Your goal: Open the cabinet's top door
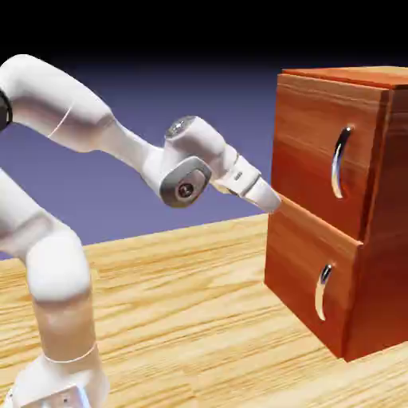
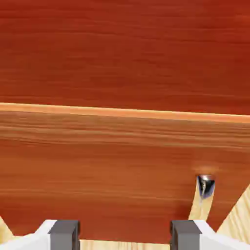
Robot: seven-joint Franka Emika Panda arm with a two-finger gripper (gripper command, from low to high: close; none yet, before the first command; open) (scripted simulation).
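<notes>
Approaching cabinet [image 1: 319,263], gripper [image 2: 125,234] spread and empty, low near the panel seam; next, rising toward top door [image 1: 315,143] handle [image 1: 341,162].

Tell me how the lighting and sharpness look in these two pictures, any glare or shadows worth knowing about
Exterior view: even rendered light, sharp throughout, backdrop fading to black at the top, bright glints on the top door's handle. Hand view: the cabinet wood fills the frame, crisp, one pale edge line across, a small glint on a handle, no blur.
</notes>
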